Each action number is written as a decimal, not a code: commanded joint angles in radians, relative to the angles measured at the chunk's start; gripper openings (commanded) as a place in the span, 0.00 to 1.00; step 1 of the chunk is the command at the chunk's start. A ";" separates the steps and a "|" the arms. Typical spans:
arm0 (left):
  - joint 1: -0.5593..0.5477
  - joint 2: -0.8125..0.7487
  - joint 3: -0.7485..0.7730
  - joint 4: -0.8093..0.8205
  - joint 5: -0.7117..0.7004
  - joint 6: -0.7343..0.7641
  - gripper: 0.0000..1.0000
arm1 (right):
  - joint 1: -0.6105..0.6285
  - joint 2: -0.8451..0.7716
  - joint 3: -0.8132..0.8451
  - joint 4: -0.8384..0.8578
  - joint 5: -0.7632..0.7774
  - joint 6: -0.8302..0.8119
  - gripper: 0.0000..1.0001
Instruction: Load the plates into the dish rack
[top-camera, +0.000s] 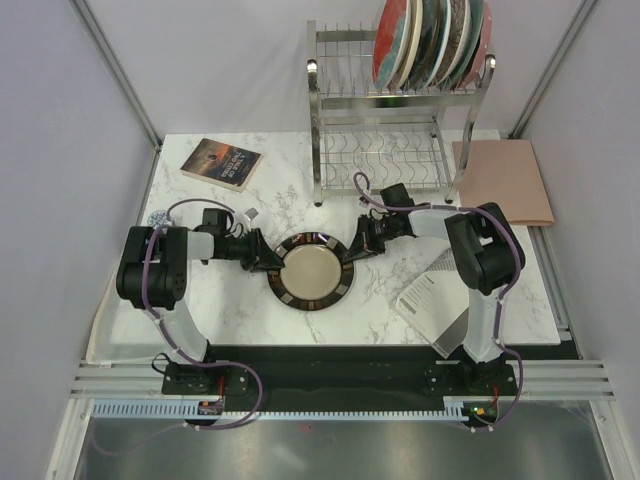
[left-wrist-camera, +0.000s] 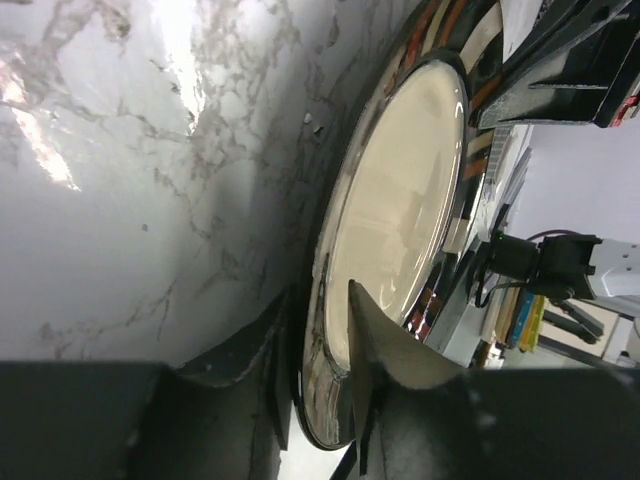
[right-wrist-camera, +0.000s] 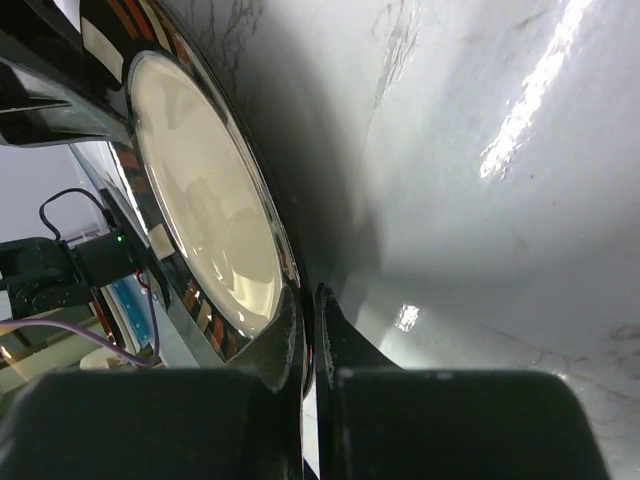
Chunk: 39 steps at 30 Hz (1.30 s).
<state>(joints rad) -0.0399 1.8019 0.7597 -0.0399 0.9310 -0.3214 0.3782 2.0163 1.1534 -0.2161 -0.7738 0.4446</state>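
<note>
Brown plate (top-camera: 313, 272) centre frame | left gripper (top-camera: 268, 262) narrow, straddling left rim | right gripper (top-camera: 358, 248) shut at right rim, hold unclear | step: grasping | next: clamp firmly, lift, tilt upright for dish rack (top-camera: 390, 150), upper centre

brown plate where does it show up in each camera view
top external: brown plate in the middle of the marble table
left wrist: brown plate right of centre, rim running down to bottom middle
right wrist: brown plate in the left half, rim running down to bottom middle
shared landmark: the marble table
</note>
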 joint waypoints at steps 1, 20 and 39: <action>-0.023 0.048 0.056 -0.048 0.155 0.030 0.28 | 0.010 0.070 0.032 0.055 0.124 -0.033 0.06; -0.021 0.109 0.072 0.124 0.275 -0.047 0.02 | 0.034 0.260 0.074 -0.157 -0.163 -0.201 0.46; -0.005 0.088 0.072 0.154 0.289 -0.076 0.27 | 0.034 0.188 0.049 -0.104 -0.174 -0.138 0.00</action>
<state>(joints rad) -0.0425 1.9327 0.8017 0.0849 1.1210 -0.3851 0.3748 2.2246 1.2453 -0.2928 -1.1336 0.3145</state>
